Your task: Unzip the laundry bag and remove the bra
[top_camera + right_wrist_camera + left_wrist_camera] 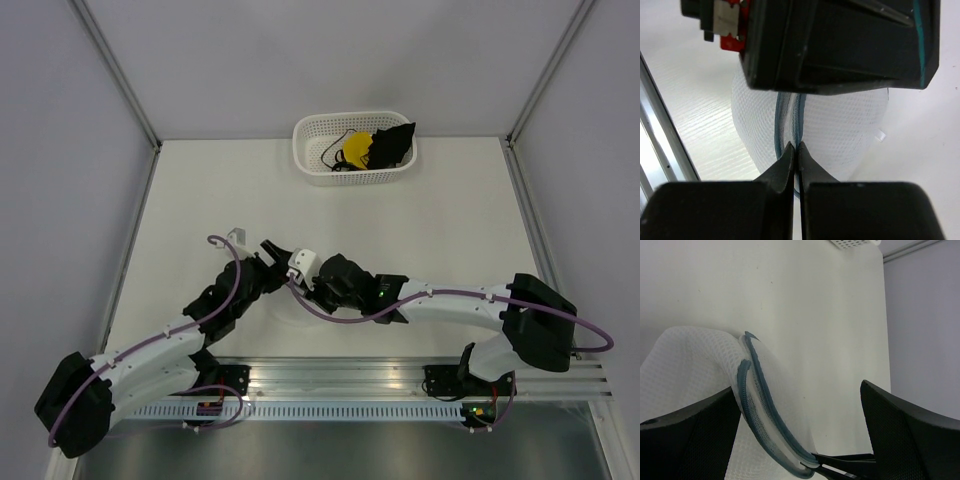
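Note:
The laundry bag (690,360) is a white mesh pouch with a blue-grey zipper rim (760,390), standing on edge on the table. In the left wrist view my left gripper (797,440) is open, its jaws wide apart around the pouch, which rests against the left finger (685,440). My right gripper (797,150) is shut on the zipper rim of the pouch (850,125). Its thin tips also show in the left wrist view (840,460). In the top view both grippers meet mid-table and hide the pouch. Yellow and black things lie in the basket.
A white perforated plastic basket (310,165) stands at the back edge of the table. A metal rail (400,375) runs along the near edge by the arm bases. Grey walls close the table's sides and back.

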Motion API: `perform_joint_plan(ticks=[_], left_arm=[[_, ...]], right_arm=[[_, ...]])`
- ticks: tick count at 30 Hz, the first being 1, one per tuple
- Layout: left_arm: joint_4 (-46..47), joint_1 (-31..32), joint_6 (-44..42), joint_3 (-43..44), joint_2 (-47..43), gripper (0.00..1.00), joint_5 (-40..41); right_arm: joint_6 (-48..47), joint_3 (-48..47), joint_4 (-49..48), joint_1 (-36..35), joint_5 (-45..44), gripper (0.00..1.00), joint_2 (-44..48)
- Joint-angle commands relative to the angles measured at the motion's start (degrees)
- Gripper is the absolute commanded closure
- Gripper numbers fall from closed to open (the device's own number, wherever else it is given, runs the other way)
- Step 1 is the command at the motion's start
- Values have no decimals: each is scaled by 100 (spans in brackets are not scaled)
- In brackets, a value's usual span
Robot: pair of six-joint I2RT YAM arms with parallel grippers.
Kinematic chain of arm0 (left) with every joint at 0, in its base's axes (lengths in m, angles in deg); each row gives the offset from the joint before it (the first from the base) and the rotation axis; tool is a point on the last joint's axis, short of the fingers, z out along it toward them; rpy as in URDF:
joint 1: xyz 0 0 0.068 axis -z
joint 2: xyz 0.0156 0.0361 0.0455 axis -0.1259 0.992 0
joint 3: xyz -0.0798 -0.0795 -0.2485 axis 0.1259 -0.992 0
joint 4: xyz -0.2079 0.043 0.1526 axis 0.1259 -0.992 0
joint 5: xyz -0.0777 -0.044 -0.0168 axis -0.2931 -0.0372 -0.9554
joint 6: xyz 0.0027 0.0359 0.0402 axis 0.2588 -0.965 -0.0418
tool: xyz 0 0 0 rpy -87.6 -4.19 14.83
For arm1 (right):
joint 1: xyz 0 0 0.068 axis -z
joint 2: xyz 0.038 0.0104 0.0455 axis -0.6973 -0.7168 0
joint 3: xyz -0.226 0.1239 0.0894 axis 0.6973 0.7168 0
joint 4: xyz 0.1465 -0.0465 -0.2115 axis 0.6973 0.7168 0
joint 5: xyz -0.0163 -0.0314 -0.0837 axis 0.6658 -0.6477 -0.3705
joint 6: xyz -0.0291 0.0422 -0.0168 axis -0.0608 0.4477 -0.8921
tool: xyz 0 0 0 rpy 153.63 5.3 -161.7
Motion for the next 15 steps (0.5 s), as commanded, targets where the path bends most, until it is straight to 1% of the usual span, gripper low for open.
perform_joint_plan(ticks=[1, 4, 8, 11, 12, 14, 15], left_arm=[[-29, -15, 136, 130, 132, 0, 57], [-169, -15, 153, 297, 387, 0, -66], [-30, -15, 179, 360, 669, 1, -365], [120, -15, 224, 351, 809, 4, -462], [138, -15, 206, 360, 818, 8, -479], [182, -15, 189, 351, 810, 12, -488], [191, -15, 180, 360, 818, 19, -488]], right_arm=[[123, 28, -41, -33, 340, 99, 147], [114, 19, -93, -25, 331, 98, 182], [114, 28, -216, -25, 182, 96, 226], [114, 10, -269, -25, 190, 95, 218], [114, 1, -287, -33, 190, 94, 209], [123, -7, -296, -25, 190, 93, 191], [123, -34, -287, -33, 208, 92, 165]])
